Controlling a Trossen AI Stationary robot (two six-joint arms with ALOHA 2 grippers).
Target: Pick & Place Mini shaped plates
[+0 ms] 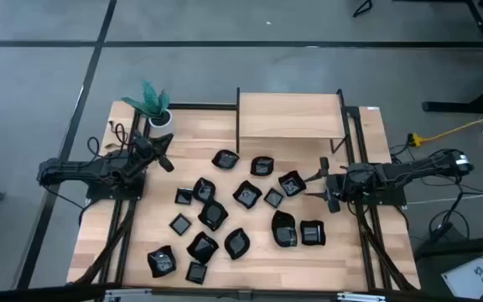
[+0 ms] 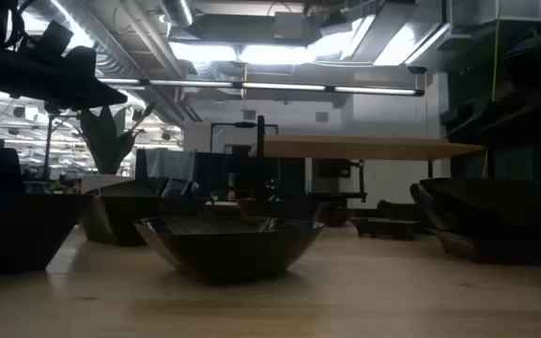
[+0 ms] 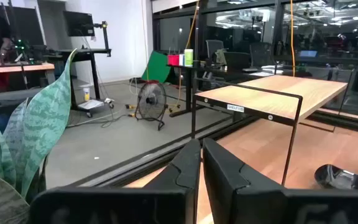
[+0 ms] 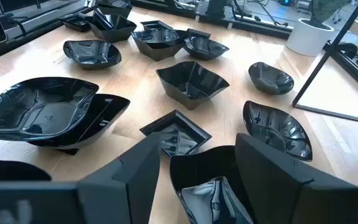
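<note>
I take the raised wooden shelf (image 1: 290, 115) at the far edge of the table (image 1: 367, 252) as my landmark. Nearest to me, along the front edge and well away from the shelf, the mini shaped plates (image 1: 201, 247) begin: several small black glossy dishes on the wood. More of them spread back toward the shelf, and the last ones lie just before it.

The right gripper (image 1: 319, 186) is in front of the shelf's right end, above the right side of the group. In its wrist view the fingers stand wide apart, and a square dish (image 4: 205, 186) lies between them, lower down. I judge that they are not closed on it, so the gripper holds nothing. Just beyond is a small flat square plate (image 4: 176, 132), then a deeper square bowl (image 4: 192, 82).

I think the step in hand is the approach for a pick. The next move calls for a descent so that one finger goes inside the rim and one outside, then a close. The neighbours are near, so the path must be straight.

The left gripper (image 1: 164, 158) waits near the shelf's left end, beside the white pot with the plant (image 1: 156, 107), with fingers almost together and nothing between them.
</note>
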